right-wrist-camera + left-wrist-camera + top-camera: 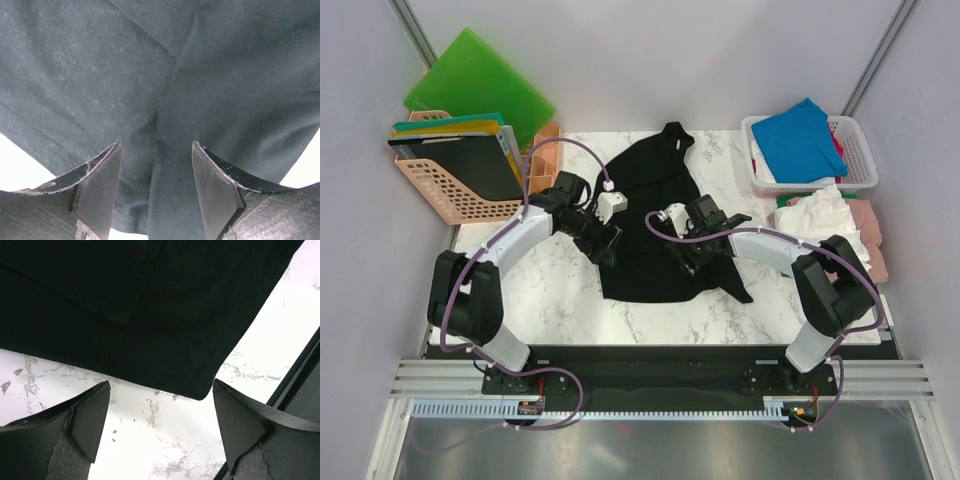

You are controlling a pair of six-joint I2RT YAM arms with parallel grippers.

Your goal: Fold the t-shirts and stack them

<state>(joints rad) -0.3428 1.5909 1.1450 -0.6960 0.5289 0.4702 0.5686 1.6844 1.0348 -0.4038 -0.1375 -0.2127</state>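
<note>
Left claw [160,410]: jaws apart, black t-shirt [150,315] corner dead ahead.
Right claw [156,185]: apart too, over mid-cloth.
Long axis: near-to-far across bench [570,310].

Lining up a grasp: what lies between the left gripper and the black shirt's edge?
Only bare marble tabletop, per the left wrist view; the left gripper is open, short of the black shirt.

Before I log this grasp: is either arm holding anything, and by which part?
Nothing is held. The left gripper is open beside the black t-shirt; the right gripper is open over it, fingers pinching nothing.
</note>
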